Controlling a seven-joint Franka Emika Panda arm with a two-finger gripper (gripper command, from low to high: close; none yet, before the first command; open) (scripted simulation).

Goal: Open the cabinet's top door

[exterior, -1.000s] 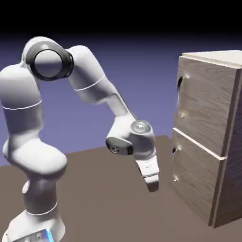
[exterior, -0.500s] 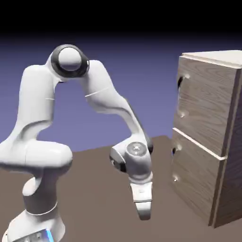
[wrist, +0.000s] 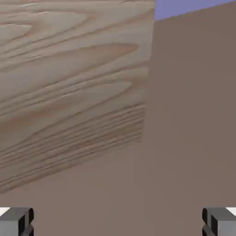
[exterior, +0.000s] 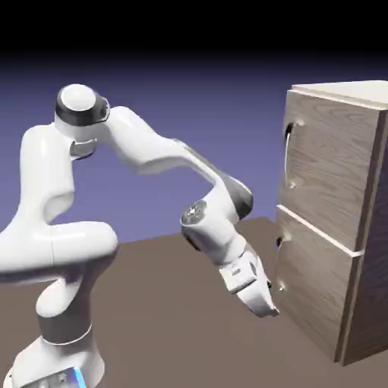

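- Exterior view: the tall, boxy, light-brown wood-grain cabinet [exterior: 371, 220] stands on the brown worktop [exterior: 167, 326] at the exterior view's right, its pale top [exterior: 345, 86] showing.
- The top door, the large upper wood-grain panel [exterior: 333, 167], is closed above the shorter lower wood-grain door [exterior: 314, 284], with a pale seam between them.
- A slim, curved metal handle [exterior: 287, 159] runs upright along the top door's edge on the exterior view's left; small metal fittings [exterior: 282, 288] show near the same edge of the lower door.
- The white jointed robot arm [exterior: 136, 140] rises at the exterior view's left, bends over at a dark-ringed joint and reaches toward the cabinet.
- The white two-finger end effector [exterior: 273, 311] tilts down toward the exterior view's right, below the top door's handle and near the lower door; whether it touches that door cannot be told.
- In the hand view, its small grey finger tips [wrist: 17, 222] stand wide apart at the bottom corners, with nothing held between them.
- Wood grain fills the hand view's upper left, brown worktop lies beside and below it, and a blue-violet backdrop [wrist: 184, 7] shows at upper right.
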